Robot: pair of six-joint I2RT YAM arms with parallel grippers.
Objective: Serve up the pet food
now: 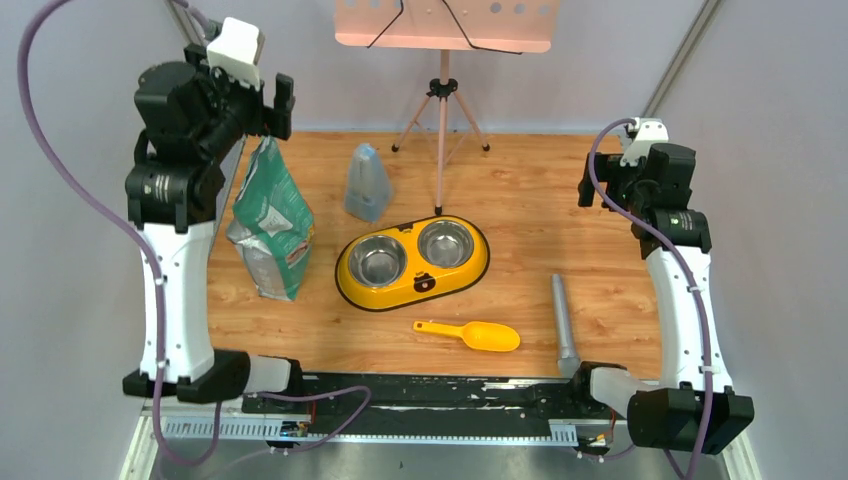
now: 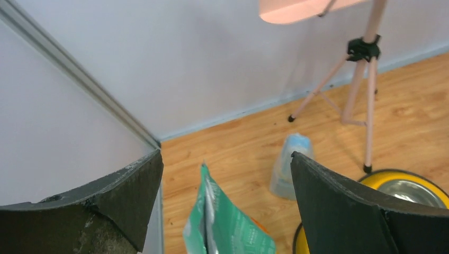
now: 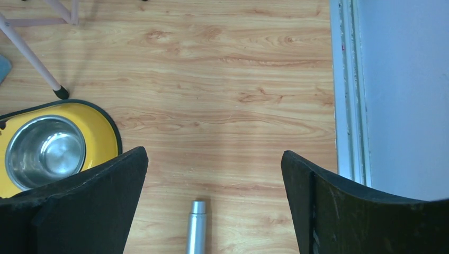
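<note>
- As seen from above, the left gripper (image 1: 276, 104) hangs high over the far left part of the wooden table (image 1: 560, 180). Its jaws are spread wide and hold nothing.
- Green-and-white printed bag (image 1: 272, 220): it stands upright just below that gripper. In the left wrist view its top edge sits between the two fingers (image 2: 122, 196), apart from both.
- Pet food: no kibble shows in any view, and the bag's contents are hidden.
- Translucent bluish container (image 1: 368, 183): it stands upright, right of the bag and behind the feeder.
- Yellow double feeder (image 1: 350, 285): it lies at the table's centre, set at a slant. Its two steel bowls (image 1: 377, 262) show bare metal.
- Pink tripod stand (image 1: 441, 110): it stands behind the feeder, with one foot near the feeder's far rim.
- Orange-yellow scoop (image 1: 475, 334): it lies flat in front of the feeder with its handle pointing left, apart from the feeder.
- Silver cylinder (image 1: 563, 325): it lies on the table right of the scoop, near the front edge.
- Right gripper (image 1: 592, 187): it is raised above the table's right side, with its jaws wide apart and empty. In the right wrist view the cylinder's end lies on the table between and below the fingers.
</note>
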